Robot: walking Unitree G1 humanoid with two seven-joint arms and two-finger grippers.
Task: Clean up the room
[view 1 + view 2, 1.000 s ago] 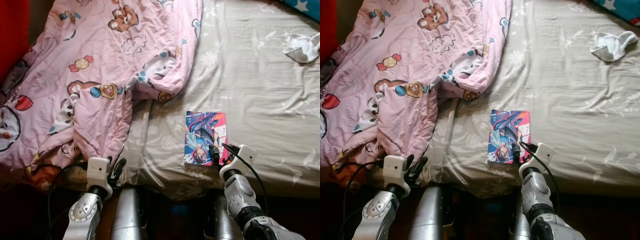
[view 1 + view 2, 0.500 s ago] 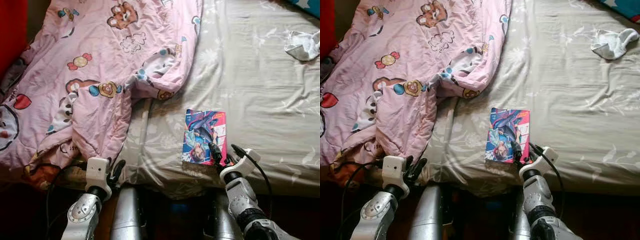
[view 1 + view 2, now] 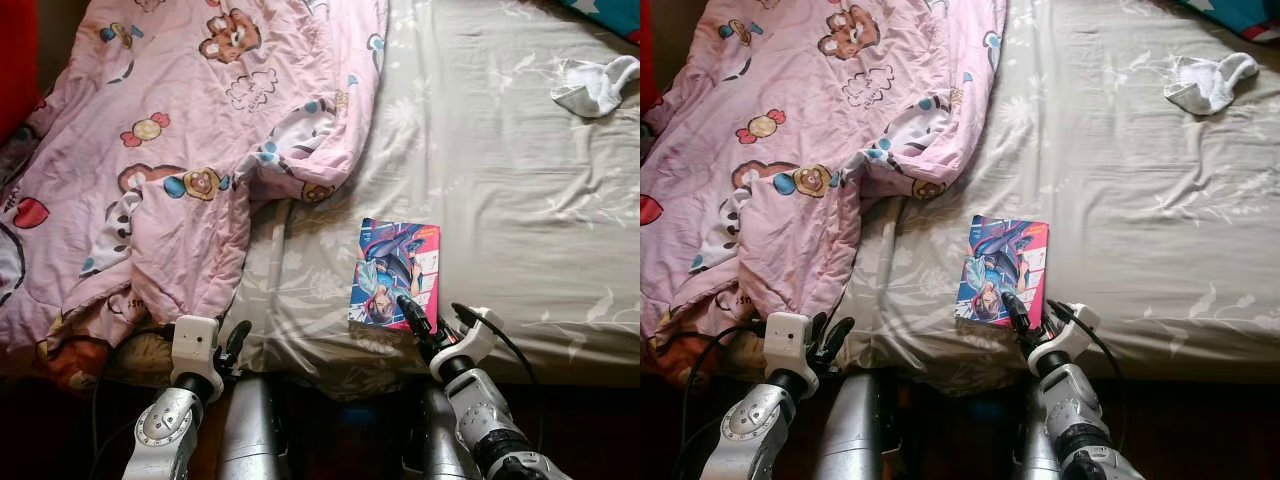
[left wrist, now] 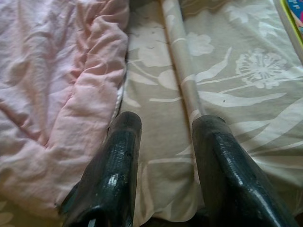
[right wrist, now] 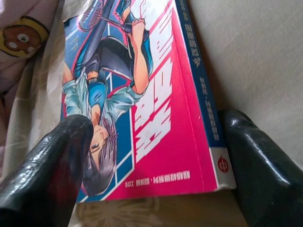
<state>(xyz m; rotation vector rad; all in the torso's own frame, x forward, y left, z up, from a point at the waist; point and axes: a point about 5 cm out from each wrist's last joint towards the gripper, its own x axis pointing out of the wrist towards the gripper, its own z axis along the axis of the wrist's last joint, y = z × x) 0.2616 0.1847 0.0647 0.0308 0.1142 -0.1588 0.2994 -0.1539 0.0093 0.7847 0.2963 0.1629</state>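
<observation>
Picking up the comic book (image 3: 394, 272) at lower centre: right pincer (image 5: 156, 175) straddles it wide; next, close. Left pincer (image 4: 165, 175) idles, parted.

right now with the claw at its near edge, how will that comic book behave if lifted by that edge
The comic book looks thin and soft-covered, so it would probably sag if pinched at one end. It lies flat on a soft bed sheet, so the right claw, open astride its edge, may press it into the bedding.
</observation>
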